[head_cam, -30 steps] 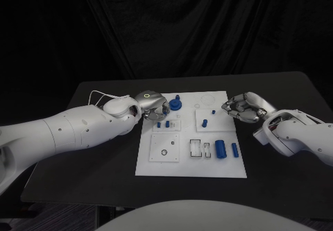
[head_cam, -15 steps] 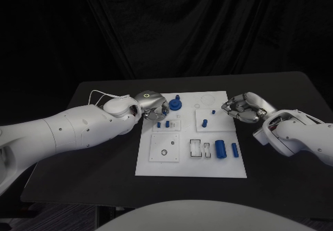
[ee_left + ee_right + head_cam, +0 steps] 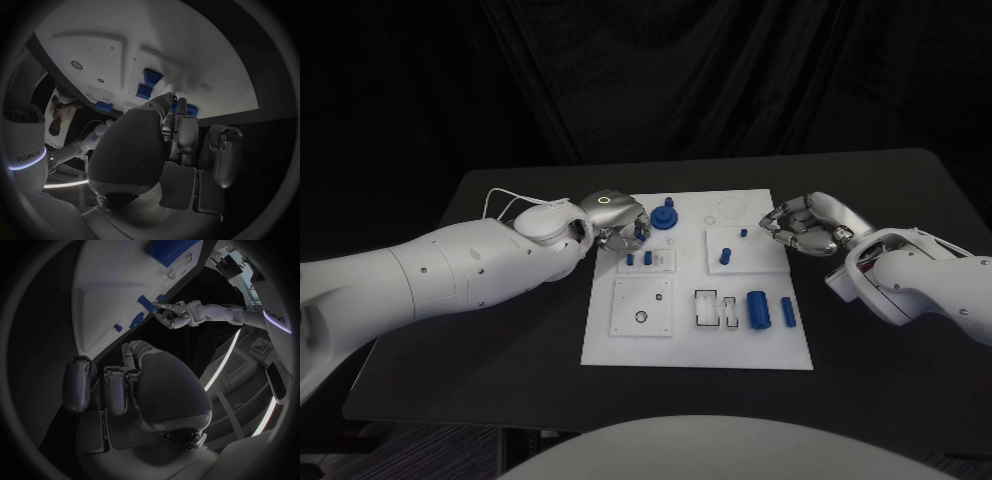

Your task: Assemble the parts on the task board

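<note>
On white arm (image 3: 215, 314), unreadable lettering

Dim scene, black surround; wrist views bend strongly toward their rims.

Black table (image 3: 516, 350), black curtain (image 3: 733, 80) behind, dim light.

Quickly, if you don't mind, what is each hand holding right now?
Left hand: fingers at the task board's far-left corner; any hold cannot be told.
Right hand: curled, holding nothing.
</note>
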Controlling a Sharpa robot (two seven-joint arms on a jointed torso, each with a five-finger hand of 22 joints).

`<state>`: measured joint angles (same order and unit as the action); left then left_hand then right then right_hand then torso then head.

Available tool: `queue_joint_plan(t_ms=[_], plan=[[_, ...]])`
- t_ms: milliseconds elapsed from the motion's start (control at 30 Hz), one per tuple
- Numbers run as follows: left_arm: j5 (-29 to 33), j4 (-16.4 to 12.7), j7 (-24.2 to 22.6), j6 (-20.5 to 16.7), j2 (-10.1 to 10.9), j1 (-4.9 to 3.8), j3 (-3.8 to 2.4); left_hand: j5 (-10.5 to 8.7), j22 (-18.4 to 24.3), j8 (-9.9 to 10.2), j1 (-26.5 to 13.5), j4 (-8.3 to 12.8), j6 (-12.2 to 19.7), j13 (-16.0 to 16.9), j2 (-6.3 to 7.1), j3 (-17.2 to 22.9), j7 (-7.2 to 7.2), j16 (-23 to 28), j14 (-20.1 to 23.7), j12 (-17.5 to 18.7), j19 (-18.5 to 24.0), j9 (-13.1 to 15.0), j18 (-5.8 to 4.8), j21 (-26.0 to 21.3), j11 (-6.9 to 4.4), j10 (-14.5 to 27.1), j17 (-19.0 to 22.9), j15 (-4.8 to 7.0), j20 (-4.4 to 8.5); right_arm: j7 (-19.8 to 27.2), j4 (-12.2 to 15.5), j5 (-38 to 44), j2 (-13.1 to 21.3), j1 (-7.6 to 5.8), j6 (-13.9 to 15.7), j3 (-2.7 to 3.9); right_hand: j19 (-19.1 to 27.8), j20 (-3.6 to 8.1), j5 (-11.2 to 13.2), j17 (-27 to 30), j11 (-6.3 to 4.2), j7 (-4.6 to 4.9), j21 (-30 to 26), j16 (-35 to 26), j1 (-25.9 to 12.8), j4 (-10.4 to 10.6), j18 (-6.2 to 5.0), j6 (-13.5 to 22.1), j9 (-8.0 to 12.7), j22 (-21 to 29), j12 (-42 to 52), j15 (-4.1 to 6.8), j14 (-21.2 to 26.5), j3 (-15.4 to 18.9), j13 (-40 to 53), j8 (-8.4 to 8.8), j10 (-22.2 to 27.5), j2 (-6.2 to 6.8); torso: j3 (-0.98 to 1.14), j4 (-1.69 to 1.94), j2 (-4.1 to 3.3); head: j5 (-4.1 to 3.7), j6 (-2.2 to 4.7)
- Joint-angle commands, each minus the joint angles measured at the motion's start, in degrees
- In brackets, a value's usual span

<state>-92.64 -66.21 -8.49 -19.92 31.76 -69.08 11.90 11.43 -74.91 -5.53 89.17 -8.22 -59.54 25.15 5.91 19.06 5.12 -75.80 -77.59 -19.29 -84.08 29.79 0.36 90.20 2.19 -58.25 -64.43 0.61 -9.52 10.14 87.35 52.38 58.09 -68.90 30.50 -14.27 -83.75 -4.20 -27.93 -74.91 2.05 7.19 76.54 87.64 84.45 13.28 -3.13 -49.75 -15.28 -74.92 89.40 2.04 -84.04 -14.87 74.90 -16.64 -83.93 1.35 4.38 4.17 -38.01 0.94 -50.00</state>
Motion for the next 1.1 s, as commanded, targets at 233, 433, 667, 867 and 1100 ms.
queue_joint_plan(t_ms=[233, 433, 667, 867, 1100], plan=[[-0.2, -0.2, -0.2, 1.5, -0.2, 0.37, 0.16, -0.29, -15.1, 0.2, -0.1, 0.3, 0.0, -0.1, -0.57, 0.0, 0.3, 0.3, 0.7, 0.0, -5.9, -0.1, -0.36, -0.2, 0.28, -0.2, 0.3, -0.05, -0.3, -0.9, 0.0, 0.0, 0.0, 0.2, -0.5, 0.04, 0.1, -0.37, -0.2, -12.5, 0.29, -0.14, -0.2, -0.3, 0.6, 0.1, -0.2, 0.4, -0.1, -10.6, -0.3, -0.45, -5.0, -0.4, 13.9, -0.18, -4.8, -0.19, 0.0, 0.05, -0.01, 0.03, 0.0], [-0.2, 0.6, -0.3, 1.4, -0.6, 0.37, 0.16, -0.33, -15.1, 0.2, -0.1, 0.4, 0.1, -0.1, -0.56, -0.1, 0.3, 0.5, 0.8, 0.0, -5.9, -0.1, -0.36, -0.2, 0.29, -0.2, 0.6, -0.08, -0.28, -0.9, -0.1, 0.0, 0.0, 0.22, -0.6, 0.04, 0.1, -0.37, -0.2, -12.5, 0.29, -0.14, -0.2, -0.3, 0.6, 0.1, -0.2, 0.4, -0.1, -10.6, -0.3, -0.45, -5.0, -0.4, 13.9, -0.18, -4.8, -0.19, -0.03, 0.01, 0.0, 0.04, 0.0], [-0.2, 0.9, -0.3, 1.4, -0.9, 0.38, 0.16, -0.46, -15.1, 0.4, -0.2, 0.3, 0.2, -0.2, -0.68, -0.1, 0.33, 1.0, 1.2, 0.2, -5.9, -0.2, -0.36, -0.2, 0.37, 0.0, 1.3, -0.17, -0.09, -1.0, 0.0, 0.0, 0.0, 0.22, -0.7, 0.04, 0.2, -0.37, -0.2, -12.5, 0.3, -0.13, -0.4, -0.3, 0.6, 0.0, -0.23, 0.5, -0.1, -10.6, -0.4, -0.45, -5.0, -0.5, 13.9, -0.24, -4.7, -0.23, 0.0, 0.0, -0.01, -0.01, 0.0], [-0.2, 1.1, -0.3, 1.6, -1.2, 0.38, 0.16, -0.53, -15.1, 0.4, -0.3, 0.3, 0.3, -0.2, -0.71, -0.1, 0.33, 1.2, 1.4, 0.3, -5.9, -0.2, -0.36, -0.2, 0.38, 0.1, 1.5, -0.17, -0.05, -1.1, 0.0, 0.0, -0.1, 0.22, -0.8, 0.04, 0.2, -0.37, -0.2, -12.4, 0.3, -0.13, -0.5, -0.4, 0.6, 0.0, -0.25, 0.5, -0.1, -10.5, -0.4, -0.45, -5.0, -0.5, 13.9, -0.27, -4.7, -0.25, 0.02, -0.03, -0.01, -0.06, 0.0], [-0.2, 1.3, -0.3, 2.2, -1.3, 0.4, 0.16, -0.68, -15.1, 0.7, -0.4, 0.4, 0.5, -0.3, -0.74, -0.1, 0.32, 1.8, 1.8, 0.5, -5.9, -0.3, -0.36, -0.2, 0.43, 0.4, 2.3, -0.19, 0.13, -1.3, 0.0, 0.0, -0.1, 0.22, -1.0, 0.04, 0.2, -0.37, -0.2, -12.4, 0.3, -0.13, -0.5, -0.4, 0.6, 0.0, -0.25, 0.5, -0.1, -10.5, -0.4, -0.45, -5.0, -0.5, 13.9, -0.27, -4.7, -0.25, -0.01, -0.02, -0.01, -0.15, 0.0]])
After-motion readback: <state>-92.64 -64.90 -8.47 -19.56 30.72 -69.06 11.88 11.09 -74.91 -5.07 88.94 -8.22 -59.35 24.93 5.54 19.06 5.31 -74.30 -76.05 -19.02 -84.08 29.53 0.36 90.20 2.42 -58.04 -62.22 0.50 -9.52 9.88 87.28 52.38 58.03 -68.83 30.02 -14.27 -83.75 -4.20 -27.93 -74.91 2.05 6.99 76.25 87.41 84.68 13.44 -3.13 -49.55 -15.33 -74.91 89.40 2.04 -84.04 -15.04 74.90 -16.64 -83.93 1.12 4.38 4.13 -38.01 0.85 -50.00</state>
